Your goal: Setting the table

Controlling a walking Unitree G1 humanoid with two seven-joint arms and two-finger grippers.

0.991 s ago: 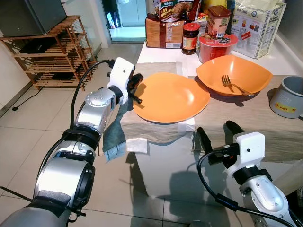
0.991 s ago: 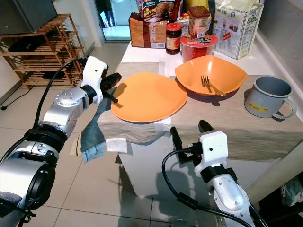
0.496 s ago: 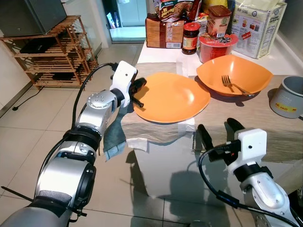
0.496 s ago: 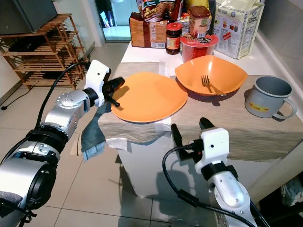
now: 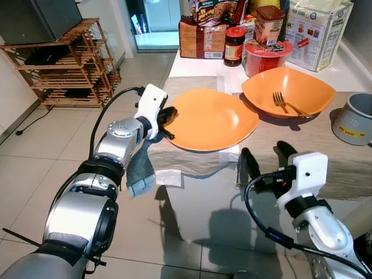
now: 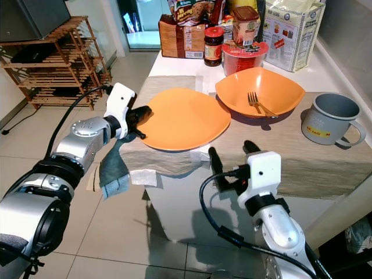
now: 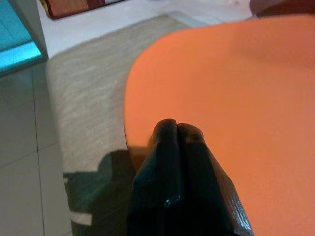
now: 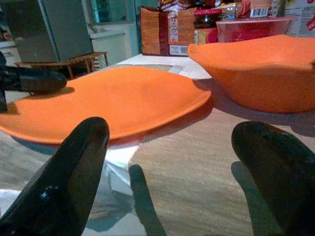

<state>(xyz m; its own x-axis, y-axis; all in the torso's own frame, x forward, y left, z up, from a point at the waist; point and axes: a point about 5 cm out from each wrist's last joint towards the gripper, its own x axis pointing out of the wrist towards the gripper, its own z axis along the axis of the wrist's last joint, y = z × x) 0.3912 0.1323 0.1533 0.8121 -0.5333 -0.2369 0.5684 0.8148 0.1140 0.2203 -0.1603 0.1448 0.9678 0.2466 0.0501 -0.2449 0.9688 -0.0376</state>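
Plate work here, and by my read the step in hand is taking hold of the shallow orange plate (image 5: 210,119) so it can be placed for a setting. The left gripper (image 5: 165,121) is right at the plate's near-left rim, its two black fingers (image 7: 178,162) pressed tight together with the tips touching the orange edge; whether the rim is actually pinched between them or just nudged I cannot tell from the wrist view. The left arm reaches out nearly straight from the shoulder, silver forearm angled up towards the counter edge, wrist level with the plate. The plate itself lies on the beige woven runner (image 5: 302,145), close to the counter's corner, with a blue-grey cloth (image 5: 138,168) hanging just below the left gripper. Just beyond the plate, away from that gripper, sits the deep orange bowl (image 5: 288,90) with a metal fork (image 5: 285,103) lying in it, and further off to the right a grey enamel mug (image 5: 353,121). The right gripper (image 5: 263,158) hovers low in front of the counter edge, fingers spread wide, aimed at the plate's near-right side but well short of it. Next move, I'd say, calls for a firm hold on that rim and perhaps the right gripper coming in to support the far side, because a plate so near the edge could be pushed off the corner.
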